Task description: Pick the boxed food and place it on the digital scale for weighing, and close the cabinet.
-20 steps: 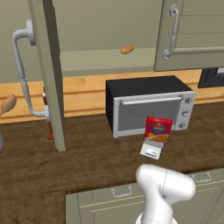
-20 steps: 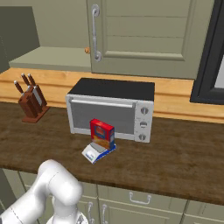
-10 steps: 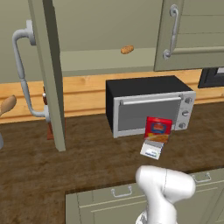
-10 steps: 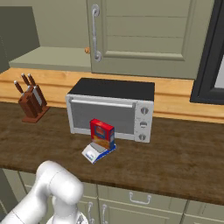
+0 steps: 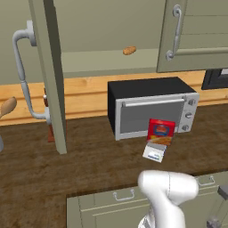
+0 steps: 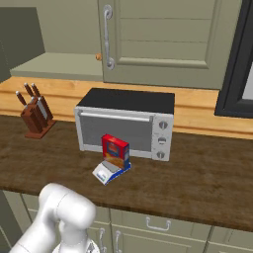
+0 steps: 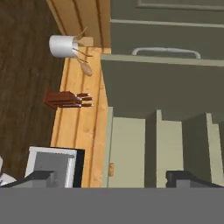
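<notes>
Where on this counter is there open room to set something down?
Bare counter lies right of the toaster oven, and between the knife block and the oven. It is crowded in front of the oven door, where the boxed food stands on the digital scale.

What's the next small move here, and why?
Probably reach for the open cabinet door to swing it shut: the red box already stands on the scale in front of the toaster oven, and the gripper is open and empty.
</notes>
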Motion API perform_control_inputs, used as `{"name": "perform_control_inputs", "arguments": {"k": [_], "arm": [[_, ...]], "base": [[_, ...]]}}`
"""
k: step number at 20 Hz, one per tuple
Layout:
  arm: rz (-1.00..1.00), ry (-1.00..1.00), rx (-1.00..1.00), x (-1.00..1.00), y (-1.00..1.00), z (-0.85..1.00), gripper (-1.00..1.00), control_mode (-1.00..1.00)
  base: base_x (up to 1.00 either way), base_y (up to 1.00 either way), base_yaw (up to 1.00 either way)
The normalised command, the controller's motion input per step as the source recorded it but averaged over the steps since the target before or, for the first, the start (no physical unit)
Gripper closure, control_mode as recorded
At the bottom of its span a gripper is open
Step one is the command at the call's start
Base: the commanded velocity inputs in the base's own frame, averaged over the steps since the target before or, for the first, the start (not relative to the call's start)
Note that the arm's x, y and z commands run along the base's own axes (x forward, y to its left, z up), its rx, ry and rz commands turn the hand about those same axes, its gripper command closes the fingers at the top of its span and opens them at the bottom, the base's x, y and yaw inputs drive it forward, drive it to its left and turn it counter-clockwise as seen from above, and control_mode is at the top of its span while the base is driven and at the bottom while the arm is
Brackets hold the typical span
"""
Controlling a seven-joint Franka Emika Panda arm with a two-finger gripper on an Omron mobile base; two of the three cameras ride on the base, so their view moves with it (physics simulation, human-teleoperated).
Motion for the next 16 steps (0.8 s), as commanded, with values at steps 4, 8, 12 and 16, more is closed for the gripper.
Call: {"name": "perform_control_inputs", "arguments": {"k": [4,8,12,16], "arm": [[-0.10,0.00,-0.22,1.00,1.00,-0.25,-1.00,-1.00],[-0.13,-0.07,-0.18,0.72,1.00,-0.35,-1.00,-1.00],[-0.20,-0.18,-0.05,0.05,1.00,-0.48,-1.00,-1.00],[-0.23,-0.33,0.00,0.00,1.00,-0.49,-1.00,-1.00]], "base": [[0.00,0.00,0.00],[0.00,0.00,0.00],[0.00,0.00,0.00],[0.00,0.00,0.00]]}}
